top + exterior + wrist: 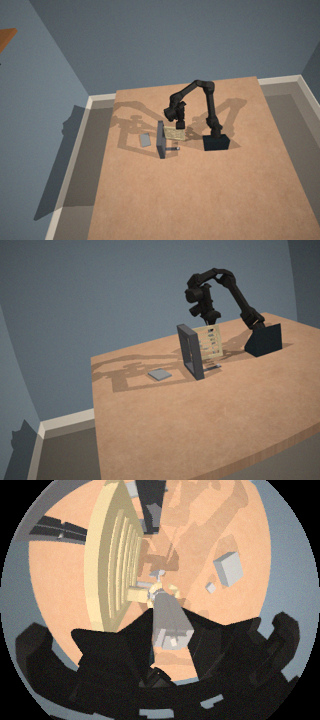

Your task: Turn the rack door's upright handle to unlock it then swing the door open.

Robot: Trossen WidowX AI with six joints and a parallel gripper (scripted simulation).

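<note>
Jaws (180, 125) (211, 323) are clenched on the grey upright handle (210, 333) (170, 617), w/ handle between the fingers on the far side of the door from the ext. cam. Cream slatted door (174, 133) (220, 343) (92, 565) stands open, swung well out from the dark grey frame (160, 139) (197, 353) on the arm's side; exact angle can't tell, approx. square to it. Frame is upright on the worktop (193, 191) (206, 407) (55, 580). Low grey bar (171, 148) (210, 368) sticks out from frame's foot twd. the arm base (216, 144) (266, 343), w/ a small pale block (178, 148) (218, 365) at its end. Flat grey plate (145, 140) (159, 374) lies on worktop, other side of frame, apart from it. Arm (210, 103) (239, 296) arches over, wrist above door, jaws pointing down. Handle's amt. of turn: can't tell for sure.
</note>
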